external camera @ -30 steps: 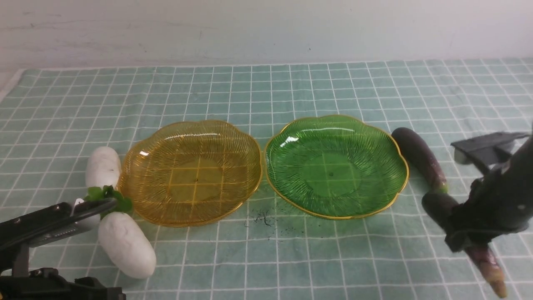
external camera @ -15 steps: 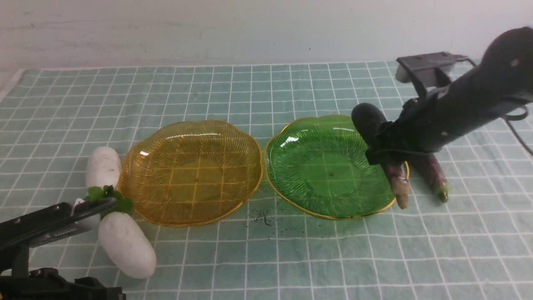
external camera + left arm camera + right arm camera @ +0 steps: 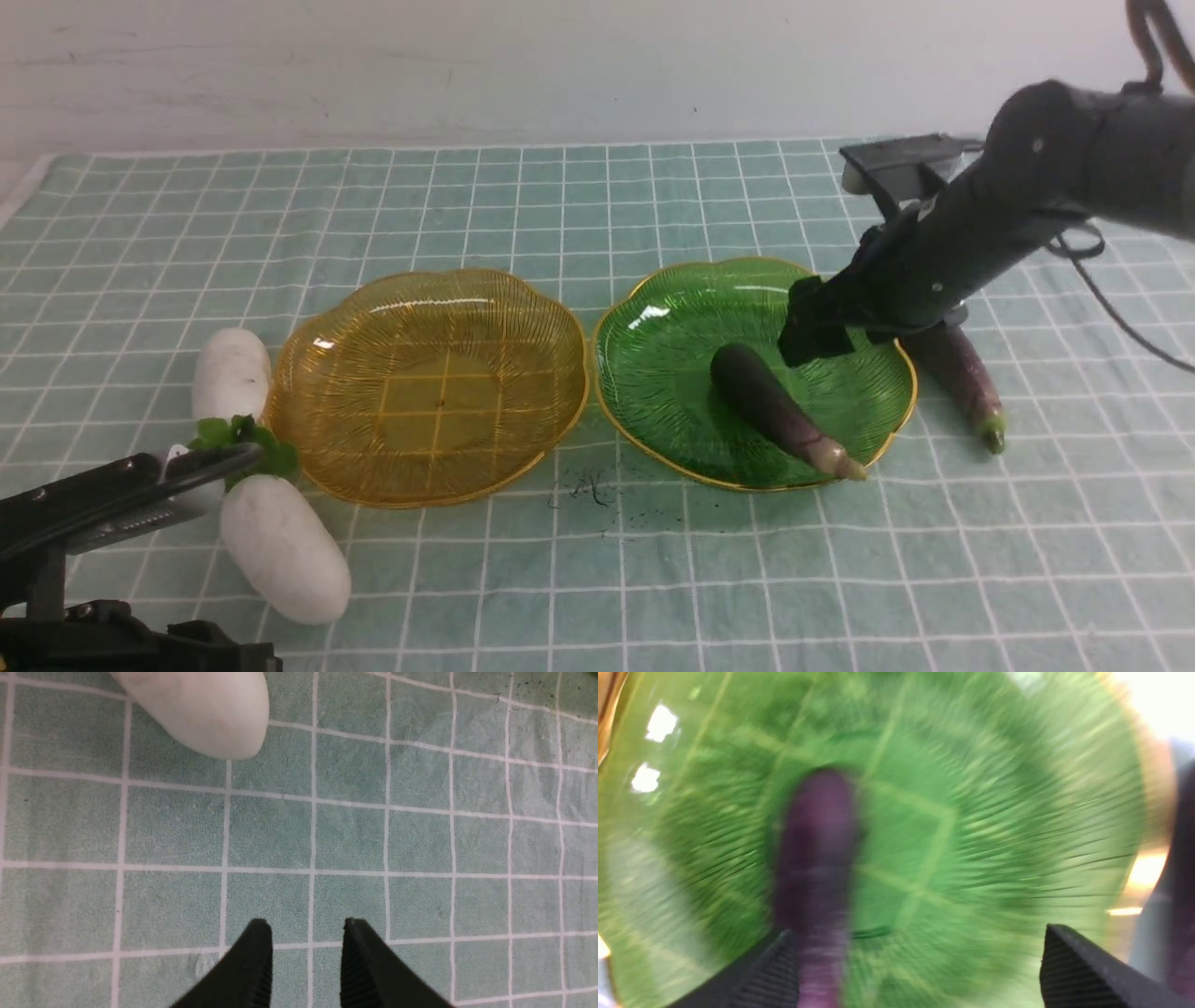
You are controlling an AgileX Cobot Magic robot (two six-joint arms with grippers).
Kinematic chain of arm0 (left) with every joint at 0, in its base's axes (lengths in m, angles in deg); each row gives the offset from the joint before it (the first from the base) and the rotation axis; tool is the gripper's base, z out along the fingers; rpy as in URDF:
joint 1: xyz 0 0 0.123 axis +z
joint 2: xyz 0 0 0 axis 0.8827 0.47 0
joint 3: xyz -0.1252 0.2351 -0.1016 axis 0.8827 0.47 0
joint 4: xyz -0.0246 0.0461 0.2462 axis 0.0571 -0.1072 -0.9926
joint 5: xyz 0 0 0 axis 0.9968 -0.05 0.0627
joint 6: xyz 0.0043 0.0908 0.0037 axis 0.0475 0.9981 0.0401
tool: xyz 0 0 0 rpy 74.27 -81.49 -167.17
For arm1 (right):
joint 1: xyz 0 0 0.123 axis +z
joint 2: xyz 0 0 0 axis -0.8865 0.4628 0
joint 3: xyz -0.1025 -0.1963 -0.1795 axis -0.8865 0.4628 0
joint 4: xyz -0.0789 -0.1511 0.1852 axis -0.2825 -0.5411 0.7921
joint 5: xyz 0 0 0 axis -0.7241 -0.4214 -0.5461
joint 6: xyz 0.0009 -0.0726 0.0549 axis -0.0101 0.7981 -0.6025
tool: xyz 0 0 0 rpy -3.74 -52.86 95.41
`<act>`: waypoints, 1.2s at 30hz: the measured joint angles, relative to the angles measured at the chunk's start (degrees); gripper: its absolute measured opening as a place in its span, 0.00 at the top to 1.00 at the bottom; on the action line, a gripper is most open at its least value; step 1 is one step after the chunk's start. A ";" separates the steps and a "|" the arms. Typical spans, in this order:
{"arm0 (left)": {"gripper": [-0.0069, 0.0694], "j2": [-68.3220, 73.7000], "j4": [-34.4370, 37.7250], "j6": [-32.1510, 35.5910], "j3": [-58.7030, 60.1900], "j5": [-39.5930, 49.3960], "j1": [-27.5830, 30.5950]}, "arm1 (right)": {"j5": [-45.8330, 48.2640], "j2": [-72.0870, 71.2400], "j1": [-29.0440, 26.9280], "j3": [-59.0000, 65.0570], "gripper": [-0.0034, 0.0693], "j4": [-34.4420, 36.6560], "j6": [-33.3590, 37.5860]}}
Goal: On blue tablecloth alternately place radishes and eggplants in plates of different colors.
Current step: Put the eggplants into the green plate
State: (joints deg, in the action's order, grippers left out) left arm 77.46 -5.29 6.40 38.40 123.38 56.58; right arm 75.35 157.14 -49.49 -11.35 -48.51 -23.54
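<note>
The right end effector (image 3: 920,966) hangs wide open over the green plate (image 3: 667,411), eggplant (image 3: 770,406) lying inside, stem over the rim! Left end effector (image 3: 308,956) parted, empty. Careless withdrawal could clip that eggplant and roll it out!

There on the blue white-gridded tablecloth (image 3: 560,579), the amber ribbed gold-rimmed plate (image 3: 439,392) sat on the left, and right beside it, on its right, the green ribbed gold-rimmed plate (image 3: 672,373)! One slim dark purple eggplant (image 3: 770,401) lay in the green plate, its stem end over the near rim; another dark purple eggplant (image 3: 962,373) lay on the cloth to the right. Over on the far left, two plump white leafy radishes (image 3: 285,551), one behind the other, lay beside the amber plate!
</note>
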 joint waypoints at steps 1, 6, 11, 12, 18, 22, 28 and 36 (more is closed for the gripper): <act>0.65 0.00 0.00 0.00 0.00 0.00 0.00 | 1.79 0.00 -0.63 -1.46 0.06 -1.32 -0.76; 0.65 0.00 0.00 0.00 0.00 0.00 0.00 | 9.37 -0.24 -5.22 -6.53 0.08 -7.90 -7.36; 0.65 0.00 0.00 0.00 0.00 0.00 0.00 | 13.61 1.05 -9.13 -6.71 0.13 -9.81 -11.29; 0.65 0.00 0.00 0.00 0.00 0.00 0.00 | 14.17 2.07 -9.64 -6.71 0.14 -9.81 -11.51; 0.65 0.00 0.00 0.00 0.00 0.00 0.00 | 15.43 7.83 -9.94 -6.76 0.16 -9.86 -11.70; 0.65 0.00 0.00 0.00 0.00 0.00 0.00 | 16.00 13.06 -9.94 -6.76 0.17 -9.95 -11.49; 0.65 0.00 0.00 0.00 0.00 0.00 0.00 | 17.56 14.50 -9.99 -7.01 0.30 -12.11 -10.72; 0.65 0.00 0.00 0.00 0.00 0.00 0.00 | 19.29 12.29 -10.01 -7.11 0.67 -14.95 -11.06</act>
State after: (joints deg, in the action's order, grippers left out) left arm 77.46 -5.29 6.40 38.40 123.38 56.58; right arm 94.65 169.43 -59.50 -18.46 -63.46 -34.60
